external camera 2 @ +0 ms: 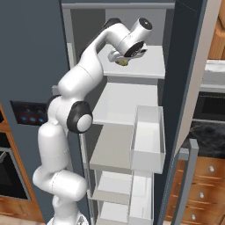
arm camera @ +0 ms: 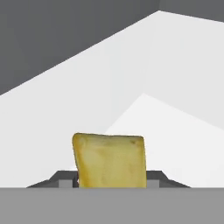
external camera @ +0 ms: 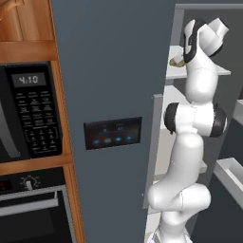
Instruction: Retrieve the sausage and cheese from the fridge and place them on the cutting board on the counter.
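Between the gripper's (arm camera: 109,183) narrowed dark fingertips sits the yellowish-olive cheese lump (arm camera: 109,161), apparently gripped on the fridge's white shelf (external camera 2: 147,66); carrying it benchward and fetching the sausage remain.

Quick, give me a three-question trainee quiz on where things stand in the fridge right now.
1. True or false: the right fridge door stands open.
2. Which shelf is the claw working at: top, middle or bottom?
3. What sits between the claw's fingertips in the hand view?

Key
1. True: white shelves and door bins show.
2. Top of those visible.
3. The cheese, a yellowish block; the fingertips flank it closely, but a firm grip cannot be confirmed.
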Available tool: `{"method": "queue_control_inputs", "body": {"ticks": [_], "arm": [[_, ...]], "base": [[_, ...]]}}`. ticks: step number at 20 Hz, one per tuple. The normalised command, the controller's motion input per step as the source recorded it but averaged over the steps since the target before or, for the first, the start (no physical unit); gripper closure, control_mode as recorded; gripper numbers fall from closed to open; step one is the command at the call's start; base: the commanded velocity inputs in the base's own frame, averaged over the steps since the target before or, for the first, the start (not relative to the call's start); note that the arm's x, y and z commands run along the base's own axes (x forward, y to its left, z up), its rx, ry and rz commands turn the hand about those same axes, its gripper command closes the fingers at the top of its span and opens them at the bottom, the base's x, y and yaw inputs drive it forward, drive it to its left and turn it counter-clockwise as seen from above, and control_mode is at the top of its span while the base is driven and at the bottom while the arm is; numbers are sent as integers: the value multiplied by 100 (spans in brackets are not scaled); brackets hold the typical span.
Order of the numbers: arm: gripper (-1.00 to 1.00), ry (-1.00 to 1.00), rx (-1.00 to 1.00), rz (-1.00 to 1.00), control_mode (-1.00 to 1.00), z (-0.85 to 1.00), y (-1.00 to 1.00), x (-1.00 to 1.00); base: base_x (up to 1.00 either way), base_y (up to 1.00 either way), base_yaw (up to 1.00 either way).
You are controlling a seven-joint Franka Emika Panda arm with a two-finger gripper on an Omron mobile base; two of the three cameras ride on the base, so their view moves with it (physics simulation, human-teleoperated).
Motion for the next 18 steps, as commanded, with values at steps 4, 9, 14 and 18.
{"method": "queue_control_inputs", "body": {"ticks": [4,9,14,18], "arm": [[100,-4,0,1,-100,-2,4,-41],[100,-19,0,0,-100,-21,10,-76],[100,-17,0,0,-100,-20,21,-80],[100,-1,0,-1,-100,-1,34,-65]], "base": [[0,0,0],[0,0,0],[0,0,0],[0,0,0]]}}
